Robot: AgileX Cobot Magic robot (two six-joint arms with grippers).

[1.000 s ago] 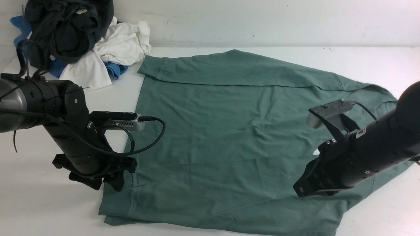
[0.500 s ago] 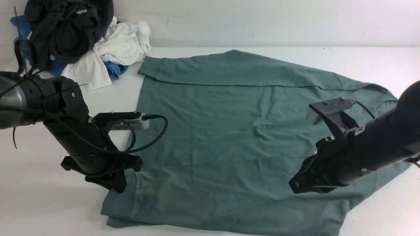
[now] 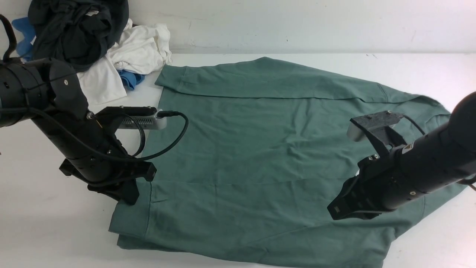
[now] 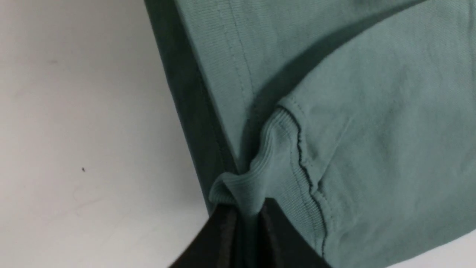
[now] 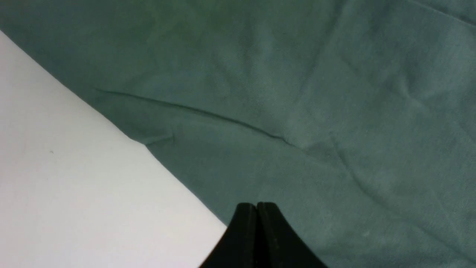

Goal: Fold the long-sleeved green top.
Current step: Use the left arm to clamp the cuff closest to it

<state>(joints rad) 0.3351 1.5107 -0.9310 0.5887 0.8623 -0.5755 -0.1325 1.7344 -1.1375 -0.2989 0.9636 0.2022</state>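
Bearing an unreadable sticker [image 3: 409, 149], the right arm [image 3: 431, 163] overhangs the green top [image 3: 260, 149].

The black left arm [image 3: 70, 143] has a silver wrist camera [image 3: 143, 122] and looping cable [image 3: 186, 125]. The right arm [image 3: 438, 160] bears a yellow label [image 3: 409, 148]; the right gripper [image 3: 334, 211] is black.

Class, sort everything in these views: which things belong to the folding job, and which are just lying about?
Belongs to the job:
green long-sleeved top
left end effector, shut on its ribbed edge
right end effector, shut, holding nothing

Lying about, piled far left on the table:
black garment
white garment
blue garment
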